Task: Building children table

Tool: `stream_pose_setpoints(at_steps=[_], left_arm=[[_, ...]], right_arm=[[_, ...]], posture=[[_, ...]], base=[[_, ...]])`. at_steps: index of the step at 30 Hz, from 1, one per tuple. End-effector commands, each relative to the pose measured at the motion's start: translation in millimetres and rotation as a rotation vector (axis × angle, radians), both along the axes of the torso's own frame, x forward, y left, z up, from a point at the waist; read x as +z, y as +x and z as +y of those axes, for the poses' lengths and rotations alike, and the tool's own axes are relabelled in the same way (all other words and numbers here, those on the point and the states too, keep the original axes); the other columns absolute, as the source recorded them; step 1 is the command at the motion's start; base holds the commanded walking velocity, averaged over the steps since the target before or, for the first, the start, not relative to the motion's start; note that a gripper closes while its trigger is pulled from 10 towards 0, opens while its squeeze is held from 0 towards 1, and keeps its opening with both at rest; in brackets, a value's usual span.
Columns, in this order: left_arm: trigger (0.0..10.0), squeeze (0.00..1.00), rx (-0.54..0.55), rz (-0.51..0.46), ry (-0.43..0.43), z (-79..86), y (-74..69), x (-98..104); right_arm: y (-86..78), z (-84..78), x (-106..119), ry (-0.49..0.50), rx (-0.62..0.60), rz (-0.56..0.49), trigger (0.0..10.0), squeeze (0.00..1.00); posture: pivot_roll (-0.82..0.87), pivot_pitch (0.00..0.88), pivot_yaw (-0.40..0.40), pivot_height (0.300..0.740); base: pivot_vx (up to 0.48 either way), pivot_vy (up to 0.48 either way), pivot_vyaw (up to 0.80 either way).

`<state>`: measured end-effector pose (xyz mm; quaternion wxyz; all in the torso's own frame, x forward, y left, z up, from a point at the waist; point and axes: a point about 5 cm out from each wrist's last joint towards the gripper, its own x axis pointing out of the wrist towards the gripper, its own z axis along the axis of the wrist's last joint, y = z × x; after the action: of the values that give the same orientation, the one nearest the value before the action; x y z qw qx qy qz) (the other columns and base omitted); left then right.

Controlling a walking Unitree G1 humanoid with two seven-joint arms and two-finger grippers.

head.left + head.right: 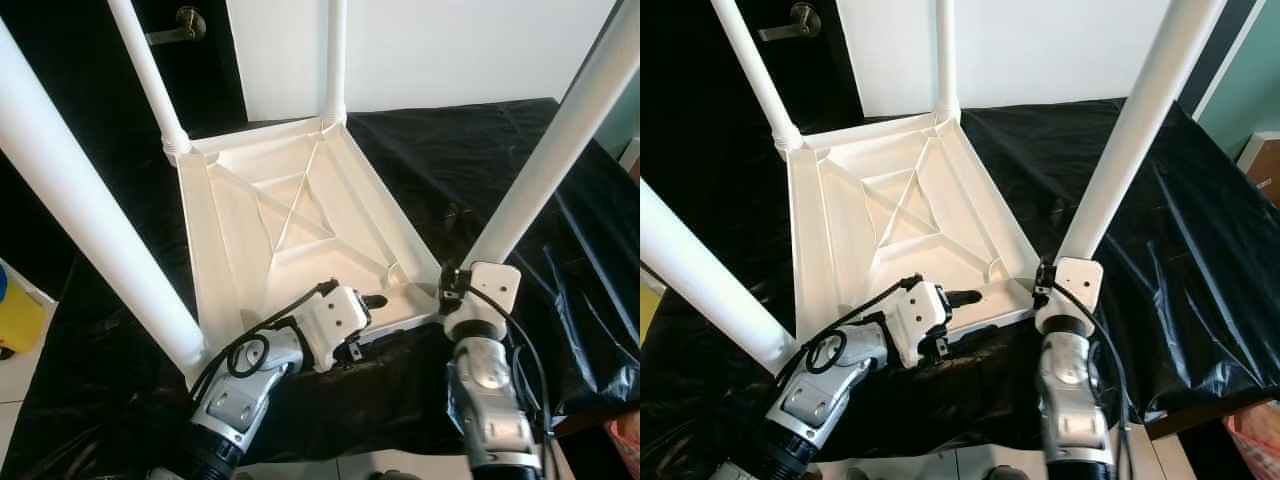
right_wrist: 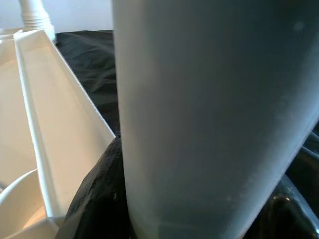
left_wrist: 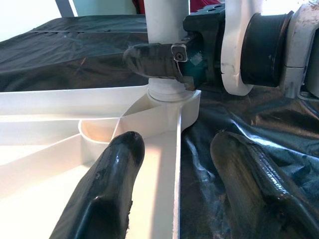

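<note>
A white plastic children's table [image 1: 205,230] lies upside down on a black sheet, its legs pointing up. My right gripper [image 1: 452,284] is shut around the base of the near right leg [image 1: 560,140], just above its corner socket. That leg [image 2: 209,109] is very close in the right wrist view, with a black finger [image 2: 97,196] pressed against it. My left gripper [image 1: 363,325] is open at the table's near rim. One finger [image 3: 117,169] is inside the rim [image 3: 175,164] and the other finger [image 3: 249,169] is outside, over the sheet. The right gripper [image 3: 164,59] clasps the leg beyond.
The black sheet [image 1: 480,160] covers the work surface and drops off at its near edge. Behind it are a white wall and a dark door with a lever handle [image 1: 185,25]. A yellow object [image 1: 20,315] sits on the floor at left. The near left leg [image 1: 90,220] rises steeply.
</note>
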<state>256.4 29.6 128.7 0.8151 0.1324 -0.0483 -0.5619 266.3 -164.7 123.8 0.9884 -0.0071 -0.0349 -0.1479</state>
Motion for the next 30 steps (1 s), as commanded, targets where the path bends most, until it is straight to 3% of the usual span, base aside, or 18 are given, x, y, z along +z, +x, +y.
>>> stream_pose_setpoints(at_steps=[1, 13, 14, 15, 16, 29, 30], left_arm=[[10.0, 0.0, 0.042, -0.004, -0.01, 2.0, 0.8, 1.7], [10.0, 0.0, 0.042, -0.008, -0.009, 1.6, 1.3, 2.8], [10.0, 0.0, 0.043, -0.008, -0.01, 1.4, 1.4, 3.0], [10.0, 0.0, 0.043, -0.008, -0.01, 1.4, 1.4, 3.0], [10.0, 0.0, 0.044, -0.008, -0.011, 1.1, 1.2, 3.0], [10.0, 0.0, 0.05, -0.005, -0.038, -0.7, 1.6, 7.1], [10.0, 0.0, 0.047, -0.005, -0.041, -1.2, 1.3, 8.1]], right_arm=[[-4.6, 0.3, -24.3, 0.021, 0.013, 0.133, 10.0, 0.0], [-5.0, 10.4, -22.1, 0.001, 0.073, 0.121, 10.0, 0.0], [-4.5, 10.9, -21.4, -0.003, 0.081, 0.117, 10.0, 0.34], [-4.5, 10.9, -21.4, -0.003, 0.081, 0.117, 10.0, 0.34], [-4.3, 10.9, -20.1, -0.003, 0.079, 0.11, 10.0, 1.0], [-3.9, -2.2, -6.5, -0.027, 0.148, 0.022, 10.0, 1.0], [-4.4, -12.7, -2.6, -0.033, 0.21, -0.004, 10.0, 0.0]], posture=[[-0.14, 0.122, 0.039, 0.74], [-0.14, 0.119, 0.032, 0.74], [-0.14, 0.119, 0.032, 0.74], [-0.14, 0.119, 0.032, 0.74], [-0.14, 0.119, 0.027, 0.74], [-0.15, 0.116, 0.023, 0.74], [-0.15, 0.113, 0.024, 0.74]], base=[[0.0, 0.0, 0.0], [0.0, 0.0, 0.0], [0.0, 0.0, 0.0], [0.0, 0.0, 0.0], [0.0, 0.0, 0.0], [0.0, 0.0, 0.0], [0.0, 0.0, 0.0]])
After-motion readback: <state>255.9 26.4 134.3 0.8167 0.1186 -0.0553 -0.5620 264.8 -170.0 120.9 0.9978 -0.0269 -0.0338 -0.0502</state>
